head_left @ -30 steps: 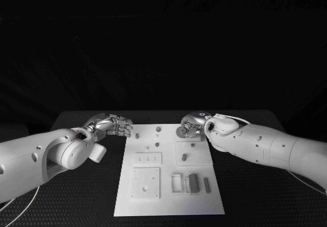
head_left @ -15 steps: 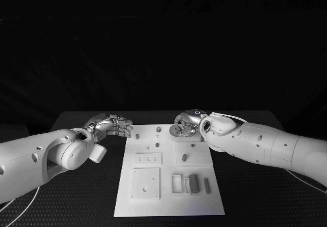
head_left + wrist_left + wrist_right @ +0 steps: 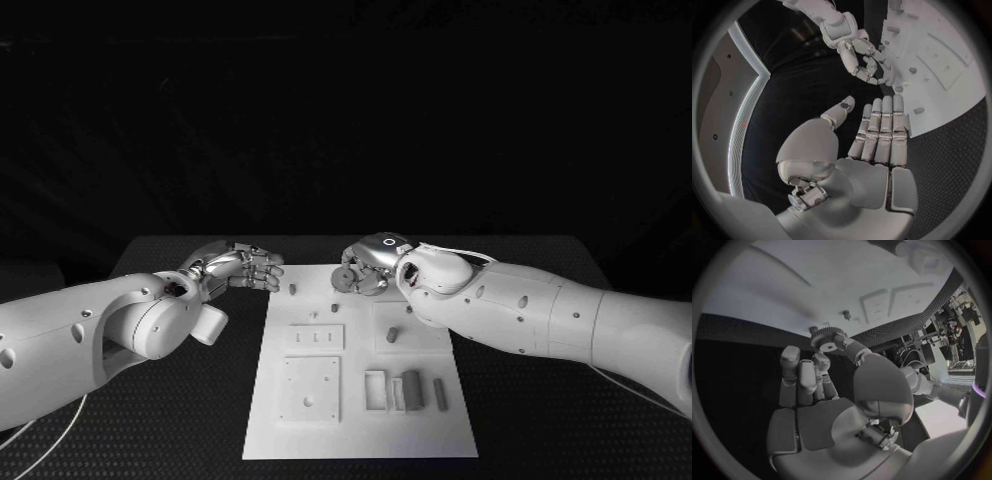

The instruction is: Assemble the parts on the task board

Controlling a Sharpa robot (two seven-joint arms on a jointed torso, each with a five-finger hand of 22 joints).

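Toothed gear (image 3: pixel 825 336) (pinched) above board (image 3: pixel 361 400)

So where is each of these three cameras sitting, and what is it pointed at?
Head view: from the robot's head, down at the white rectangular task board; both arms enter.
Left wrist view: behind the left hand, facing the board's edge and the right hand.
Right wrist view: behind the right hand, which pinches a small grey toothed gear over the board.
Shared: the board, the right hand.

Right hand (image 3: pixel 368 270), apparently holding a gear (image 3: pixel 826 334), moved leftward.
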